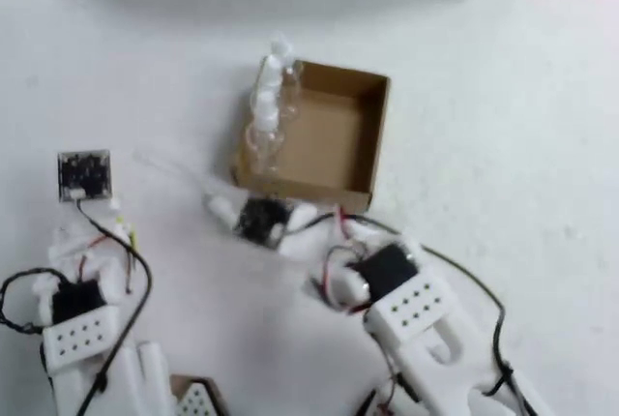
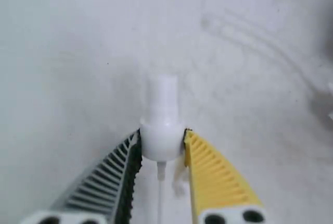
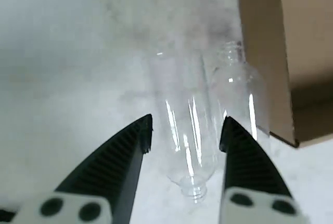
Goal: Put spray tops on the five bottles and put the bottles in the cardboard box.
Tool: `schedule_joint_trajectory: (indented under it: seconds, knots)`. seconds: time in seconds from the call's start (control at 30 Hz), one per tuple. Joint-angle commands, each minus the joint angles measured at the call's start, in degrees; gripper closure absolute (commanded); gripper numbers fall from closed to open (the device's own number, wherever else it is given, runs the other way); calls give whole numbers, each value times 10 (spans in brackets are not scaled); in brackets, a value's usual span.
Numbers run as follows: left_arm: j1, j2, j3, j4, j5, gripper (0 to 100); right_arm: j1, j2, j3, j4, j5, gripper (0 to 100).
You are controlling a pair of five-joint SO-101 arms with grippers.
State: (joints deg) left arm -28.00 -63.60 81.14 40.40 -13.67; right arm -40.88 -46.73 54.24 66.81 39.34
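- Where the left arm stands at the left of the desk (image 1: 503, 145), the left hand (image 2: 161, 133) is seen closed on a white spray top (image 2: 161, 143).
- The spray top is clamped by its collar between a grey-black finger (image 2: 122, 169) and a yellow finger (image 2: 208, 169). Its nozzle is pointed away from the wrist, and its thin tube is trailed back between the fingers.
- It is held over bare white desk; whether it touches the surface cannot be told.
- Further right, the right hand (image 3: 187, 126) is held wide open, low over the desk and just beside the near left corner of the cardboard box (image 1: 334, 140).
- An uncapped bottle (image 3: 182, 99), clear and lying on its side, is seen between the two black fingers, its neck turned toward the wrist. Contact with either finger cannot be made out.
- A second bottle (image 3: 237, 88), also clear and without a top, is laid just beside the first, between it and the box's outer wall, with its neck turned the other way.
- In the high view, capped bottles (image 1: 274, 87) with white tops are bunched along the box's left wall. Their number, and whether they are inside or outside it, cannot be told.
- The cardboard box is set open side up near the middle of the desk.
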Motion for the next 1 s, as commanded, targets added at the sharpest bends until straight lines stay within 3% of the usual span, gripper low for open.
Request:
schedule_joint_trajectory:
  seconds: [0.0, 0.23, 0.33, 0.57, 0.73, 0.83, 0.97]
  knots:
    - [-3, -12, -4, -11, 3, 979, -53, 24, -8, -16, 47, 805]
    - [-3, -12, -4, -13, 3, 979, -48, 149, -9, -102, 76, 800]
    - [2, -12, -4, -14, 3, 979, -31, 185, -9, -129, 77, 751]
    - [15, -12, -4, -14, 2, 979, -29, 204, -9, -131, 82, 718]
    - [15, -12, -4, -14, 2, 979, -31, 243, -9, -131, 128, 719]
    - [15, -12, -4, -14, 2, 979, -31, 277, -18, -143, 129, 769]
    - [15, -12, -4, -14, 2, 979, -29, 288, -52, -129, 126, 913]
